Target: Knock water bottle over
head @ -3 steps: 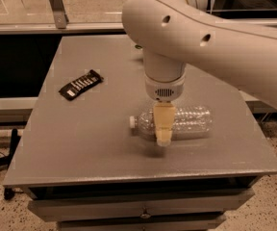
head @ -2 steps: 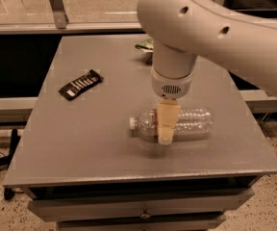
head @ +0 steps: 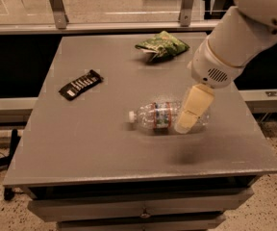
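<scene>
The water bottle point(head: 158, 116) lies on its side on the grey table point(head: 81, 138), white cap pointing left, its red, white and green label band facing up. My gripper point(head: 185, 123) hangs from the white arm at the upper right, its cream-coloured tip just in front of the bottle's right end, near its base.
A green snack bag point(head: 161, 44) lies at the back of the table. A flat black wrapped bar point(head: 80, 84) lies at the left. The table's front edge has drawers below it. A railing and glass run behind the table.
The arm has swung up and to the right, uncovering the snack bag. The bottle stays lying on its side in about the same place.
</scene>
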Controlling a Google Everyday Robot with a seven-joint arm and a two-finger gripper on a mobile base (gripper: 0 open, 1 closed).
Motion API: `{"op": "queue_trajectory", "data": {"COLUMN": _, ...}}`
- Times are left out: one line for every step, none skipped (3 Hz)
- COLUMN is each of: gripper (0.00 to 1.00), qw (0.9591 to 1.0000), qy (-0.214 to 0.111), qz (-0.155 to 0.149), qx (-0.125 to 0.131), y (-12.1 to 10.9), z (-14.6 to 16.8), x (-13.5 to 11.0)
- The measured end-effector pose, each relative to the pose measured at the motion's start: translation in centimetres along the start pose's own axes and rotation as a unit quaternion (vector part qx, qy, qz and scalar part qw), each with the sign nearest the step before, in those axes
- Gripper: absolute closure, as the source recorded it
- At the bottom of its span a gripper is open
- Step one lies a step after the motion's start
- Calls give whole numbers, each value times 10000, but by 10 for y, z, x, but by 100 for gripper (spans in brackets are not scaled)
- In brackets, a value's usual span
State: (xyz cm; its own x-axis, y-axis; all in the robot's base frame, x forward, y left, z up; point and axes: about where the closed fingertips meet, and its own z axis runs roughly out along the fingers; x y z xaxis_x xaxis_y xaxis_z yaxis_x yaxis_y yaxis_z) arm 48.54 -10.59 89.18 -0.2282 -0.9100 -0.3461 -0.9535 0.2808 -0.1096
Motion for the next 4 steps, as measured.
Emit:
{"op": "queue_trajectory", "data": {"gripper": 0, "qw": 9957, "qy": -909, "qz": 181, "qx": 57, "y": 0, "z": -28, "x": 23}}
{"op": "queue_trajectory", "data": {"gripper": 0, "qw": 9847, "qy": -1727, "qz": 200, "qx": 87, "y": 8, "z": -48, "x": 53}}
{"op": "queue_trajectory", "data": {"gripper": 0, "qw": 9674, "qy": -2526, "qz": 159, "qx": -1, "y": 20, "z": -65, "x": 80}}
{"op": "queue_trajectory", "data": {"gripper": 0, "qw": 9589, "qy": -2834, "qz": 117, "qx": 21, "y": 24, "z": -75, "x": 77}}
